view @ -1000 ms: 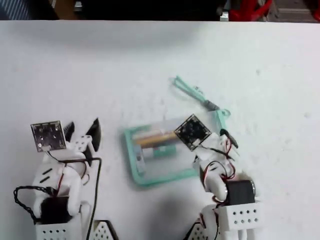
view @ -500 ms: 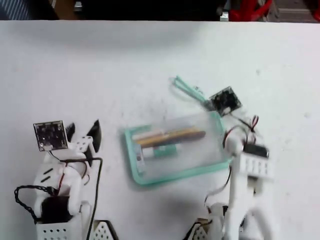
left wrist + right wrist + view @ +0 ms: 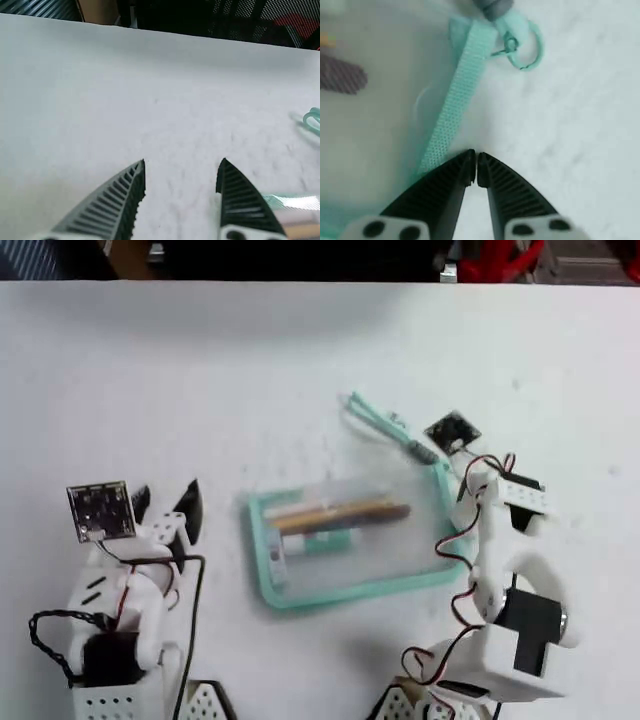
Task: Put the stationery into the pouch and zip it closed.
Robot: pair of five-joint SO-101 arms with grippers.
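The pouch lies mid-frame, long axis left-to-right, its right end tilted slightly upward. The left gripper gapes at lower left. The right gripper is clenched beside the pouch's right edge.

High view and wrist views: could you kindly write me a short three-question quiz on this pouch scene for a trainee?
1. True or false: the left claw is shut.
2. Where does the stationery lie? A inside the pouch; B in the left claw; C on the floor.
3. Fill in: the claw with its tips together beside the pouch's teal edge is the ___ one.
Key: 1 false, it is open; 2 A; 3 right claw.
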